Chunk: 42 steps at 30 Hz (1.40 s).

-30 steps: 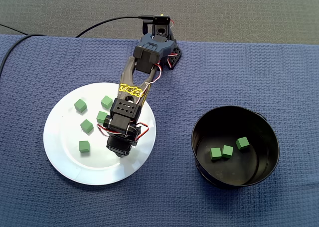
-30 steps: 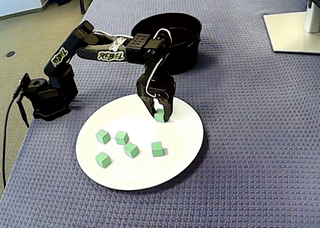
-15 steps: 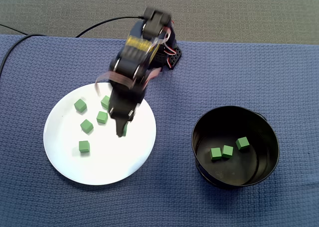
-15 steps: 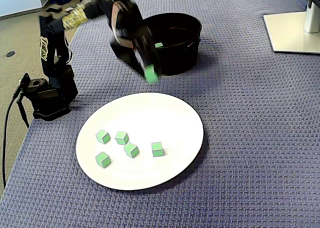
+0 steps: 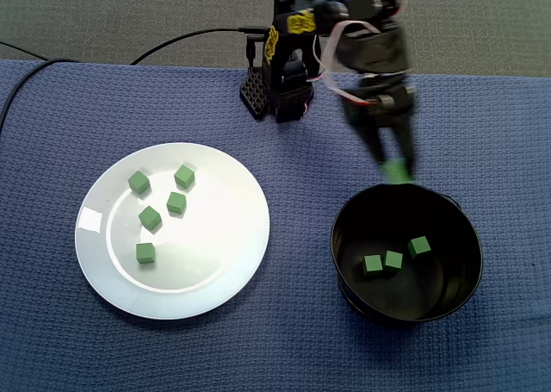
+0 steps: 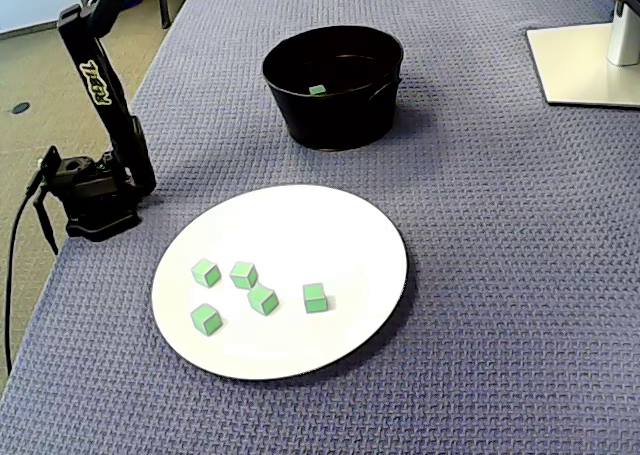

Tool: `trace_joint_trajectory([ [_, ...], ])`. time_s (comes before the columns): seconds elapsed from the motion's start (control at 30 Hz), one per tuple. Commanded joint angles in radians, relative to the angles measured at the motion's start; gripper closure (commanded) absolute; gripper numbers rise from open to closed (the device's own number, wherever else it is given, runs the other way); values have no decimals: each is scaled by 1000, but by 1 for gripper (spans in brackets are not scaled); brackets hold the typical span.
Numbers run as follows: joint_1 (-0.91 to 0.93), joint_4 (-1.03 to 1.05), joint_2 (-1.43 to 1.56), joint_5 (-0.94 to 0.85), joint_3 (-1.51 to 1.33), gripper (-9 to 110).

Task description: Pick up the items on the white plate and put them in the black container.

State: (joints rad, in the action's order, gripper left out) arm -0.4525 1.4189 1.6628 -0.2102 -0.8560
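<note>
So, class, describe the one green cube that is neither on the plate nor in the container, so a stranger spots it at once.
In a fixed view, find the black container. Over its rim, on the arm's side, a green cube is pinched between the arm's fingers; all the others lie loose.

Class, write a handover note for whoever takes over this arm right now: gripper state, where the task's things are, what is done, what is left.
Gripper: shut on a green cube, blurred, at the rim of the black container on the arm-base side.
In the container: three cubes.
On the white plate: five cubes, none touching.
Done: three cubes delivered, a fourth held.
Left: drop the held cube in, then move the five.
</note>
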Motion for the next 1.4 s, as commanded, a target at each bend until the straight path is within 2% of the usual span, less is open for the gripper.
trace_joint_trajectory([
  [0.0, -140, -118, -44, -20, -110, 102],
  [0.13, -195, -216, -146, -9, -291, 102],
  [0.4, -167, -508, -225, -18, -611, 102],
  [0.63, -130, -540, -265, -11, -657, 102],
  [0.77, -115, -552, -247, -11, -699, 92],
  [0.83, -110, -528, -227, 20, -687, 72],
  [0.87, -110, -514, -219, 29, -675, 69],
  [1.03, -100, -420, -176, 34, -591, 67],
  [1.2, 0, -95, -38, 129, -276, 65],
  [1.37, 172, 158, 83, 133, -11, 67],
])
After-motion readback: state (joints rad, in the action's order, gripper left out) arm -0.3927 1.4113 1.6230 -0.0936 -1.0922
